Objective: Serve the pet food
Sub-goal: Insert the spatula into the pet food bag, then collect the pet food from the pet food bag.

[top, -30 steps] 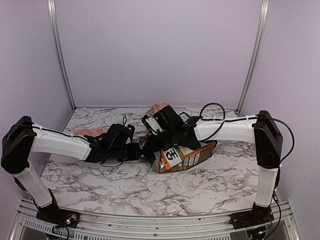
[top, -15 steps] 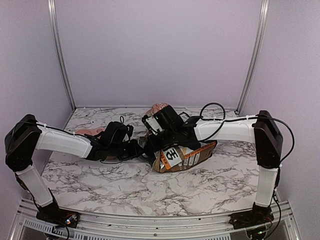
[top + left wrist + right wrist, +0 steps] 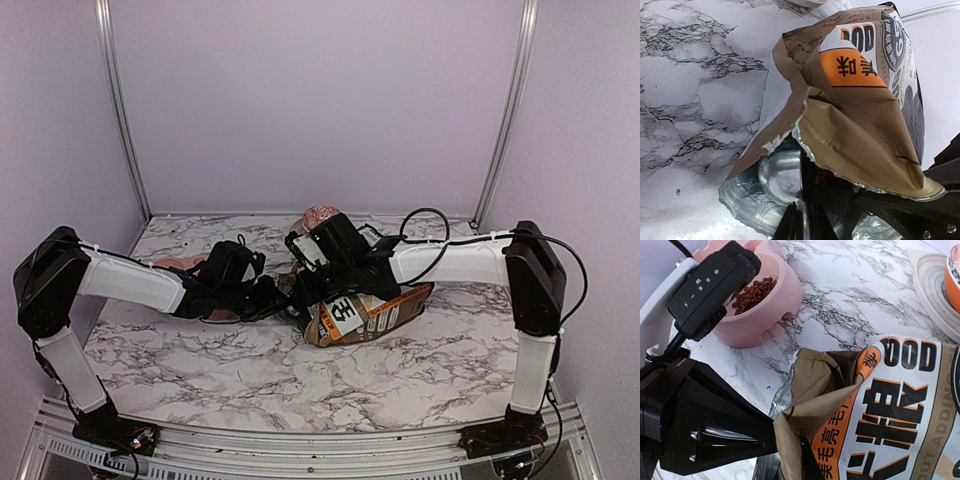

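The pet food (image 3: 754, 294) is a heap of dark reddish-brown kibble in a pink bowl (image 3: 777, 310), which shows behind the left arm from above (image 3: 180, 265). The printed paper bag (image 3: 365, 310) lies on its side, mouth to the left. My right gripper (image 3: 318, 288) is shut on the bag's upper mouth edge (image 3: 807, 455) and holds it open. My left gripper (image 3: 290, 303) is at the bag's mouth, shut (image 3: 802, 215) on the handle of a metal scoop (image 3: 780, 172) whose bowl sits inside the foil-lined opening. No kibble shows inside the bag.
An orange bowl with a red-and-white pattern inside stands on a plate (image 3: 930, 280) behind the right wrist. The left arm's black wrist (image 3: 700, 430) lies between the pink bowl and the bag. Purple walls close in the marble table (image 3: 200, 360).
My left arm has barely moved, only turning the scoop a little at the bag's mouth. The right gripper and the bag have stayed put.
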Tool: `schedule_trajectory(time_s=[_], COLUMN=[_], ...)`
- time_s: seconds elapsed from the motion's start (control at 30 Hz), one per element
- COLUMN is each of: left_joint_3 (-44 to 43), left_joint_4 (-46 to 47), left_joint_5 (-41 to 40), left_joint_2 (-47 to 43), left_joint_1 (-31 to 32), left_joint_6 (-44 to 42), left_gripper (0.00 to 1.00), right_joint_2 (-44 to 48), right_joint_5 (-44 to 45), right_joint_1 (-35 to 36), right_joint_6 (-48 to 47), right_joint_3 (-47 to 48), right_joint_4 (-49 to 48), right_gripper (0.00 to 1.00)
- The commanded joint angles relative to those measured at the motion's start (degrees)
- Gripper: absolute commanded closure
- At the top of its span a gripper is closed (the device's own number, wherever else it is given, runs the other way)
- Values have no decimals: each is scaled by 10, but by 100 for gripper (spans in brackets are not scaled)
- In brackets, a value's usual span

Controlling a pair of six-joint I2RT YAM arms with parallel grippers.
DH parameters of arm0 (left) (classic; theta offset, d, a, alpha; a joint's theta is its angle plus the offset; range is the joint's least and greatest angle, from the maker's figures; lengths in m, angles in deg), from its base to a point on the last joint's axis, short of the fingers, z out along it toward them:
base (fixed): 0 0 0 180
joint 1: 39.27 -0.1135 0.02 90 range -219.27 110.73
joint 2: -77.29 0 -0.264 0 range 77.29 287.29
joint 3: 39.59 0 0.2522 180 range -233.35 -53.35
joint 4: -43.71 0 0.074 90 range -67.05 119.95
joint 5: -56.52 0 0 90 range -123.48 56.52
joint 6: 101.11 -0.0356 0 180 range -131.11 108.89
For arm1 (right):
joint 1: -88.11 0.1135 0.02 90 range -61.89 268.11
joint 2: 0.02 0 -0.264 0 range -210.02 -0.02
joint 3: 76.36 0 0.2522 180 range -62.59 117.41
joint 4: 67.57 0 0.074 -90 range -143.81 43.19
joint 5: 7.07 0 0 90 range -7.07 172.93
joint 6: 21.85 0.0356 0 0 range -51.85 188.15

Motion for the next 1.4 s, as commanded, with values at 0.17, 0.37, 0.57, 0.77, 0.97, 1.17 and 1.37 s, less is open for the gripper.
schedule_trajectory(time_s=[0.17, 0.37, 0.57, 0.77, 0.97, 1.17, 1.37], left_joint_3=[0, -11, -18, -20, -23, 2, 29], left_joint_4=[-2, 11, 39, 80, 98, 103, 104], left_joint_5=[30, 33, 43, 45, 51, 48, 46], left_joint_2=[26, 36, 48, 63, 77, 51, 25], left_joint_1=[0, 0, 0, 0, 0, -2, -3], left_joint_6=[22, 25, 22, 22, 21, 12, -4], left_gripper=[100, 100, 100, 100, 100, 100, 100], right_joint_2=[16, 27, 31, 35, 39, 41, 48], right_joint_5=[-49, -57, -65, -69, -69, -61, -53], right_joint_1=[-1, -8, -14, -20, -23, -28, -33], right_joint_6=[-5, -9, -9, -10, -10, -9, -5], right_joint_3=[-34, -51, -61, -65, -70, -67, -64], right_joint_4=[-16, -28, -38, -41, -41, -35, -27], right_gripper=[100, 100, 100, 100, 100, 100, 100])
